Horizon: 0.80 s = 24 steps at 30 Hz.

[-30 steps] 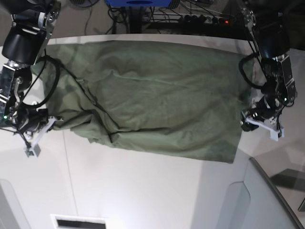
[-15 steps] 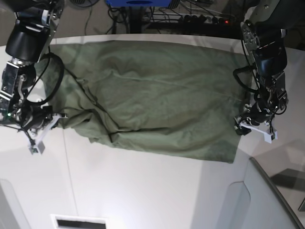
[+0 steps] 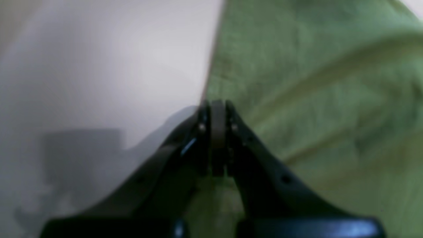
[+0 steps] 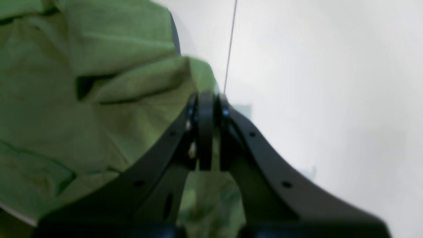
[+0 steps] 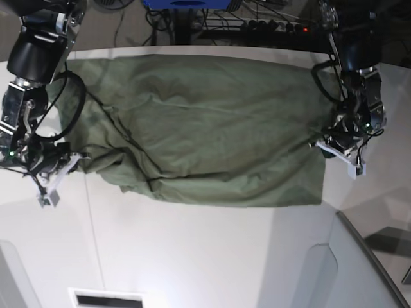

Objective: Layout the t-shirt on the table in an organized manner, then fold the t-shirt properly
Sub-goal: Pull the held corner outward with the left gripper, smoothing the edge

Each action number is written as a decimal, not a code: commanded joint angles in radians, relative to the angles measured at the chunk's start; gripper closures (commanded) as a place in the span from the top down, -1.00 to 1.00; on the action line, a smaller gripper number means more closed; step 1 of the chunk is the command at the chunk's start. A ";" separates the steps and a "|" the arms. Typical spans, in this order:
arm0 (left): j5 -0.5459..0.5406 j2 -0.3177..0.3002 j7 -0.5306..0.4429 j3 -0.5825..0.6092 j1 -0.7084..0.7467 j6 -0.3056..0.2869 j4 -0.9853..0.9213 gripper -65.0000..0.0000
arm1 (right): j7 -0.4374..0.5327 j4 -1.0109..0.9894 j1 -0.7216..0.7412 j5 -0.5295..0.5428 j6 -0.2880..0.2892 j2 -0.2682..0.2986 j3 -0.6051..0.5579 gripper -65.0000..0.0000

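Note:
The olive-green t-shirt (image 5: pixel 205 128) lies spread across the far half of the white table (image 5: pixel 192 256), with bunched folds at its left end. On the right of the base view, my left gripper (image 5: pixel 323 146) sits at the shirt's right edge. The left wrist view shows this gripper (image 3: pixel 213 105) shut, with the t-shirt (image 3: pixel 314 99) edge pinched at its tips. My right gripper (image 5: pixel 78 159) is at the crumpled left end. In the right wrist view, that gripper (image 4: pixel 206 97) is shut on a fold of the t-shirt (image 4: pixel 82 99), and cloth shows between its fingers.
A grey angled panel (image 5: pixel 359 269) rises at the near right corner. A thin dark seam (image 5: pixel 93 218) runs down the table's left side. Cables and a power strip (image 5: pixel 276 25) lie beyond the curved far edge. A dark slot (image 5: pixel 106 299) sits at the near edge.
My left gripper moved in to the shirt's right edge and went from open to shut. The shirt's near right corner drew up and its hem straightened. The right arm barely moved.

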 commanded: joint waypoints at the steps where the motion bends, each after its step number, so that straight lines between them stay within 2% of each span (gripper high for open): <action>1: -0.014 -0.017 -0.016 -0.004 -0.005 -0.001 0.074 -1.00 | 0.017 0.019 0.022 0.012 0.004 0.010 0.000 -1.00; 6: -0.014 -0.015 0.044 -0.004 0.130 -0.001 0.327 -1.00 | 0.017 0.018 0.022 0.012 0.004 0.008 0.000 -1.00; 12: -0.014 0.000 0.165 -0.004 0.288 0.000 0.565 -1.00 | 0.017 0.018 0.022 0.012 0.004 0.008 0.000 -1.00; 21: -0.008 -0.005 0.188 -0.004 0.350 0.000 0.560 -1.00 | 0.015 0.018 0.021 0.012 0.004 0.008 0.000 -1.00; 22: -0.008 -0.005 0.189 -0.006 0.360 0.002 0.562 -0.96 | 0.015 0.018 0.021 0.012 0.004 0.008 0.000 -1.00; 24: -0.008 -0.003 0.189 -0.007 0.373 0.002 0.575 -0.45 | 0.015 0.018 0.021 0.012 0.004 0.008 0.000 -1.00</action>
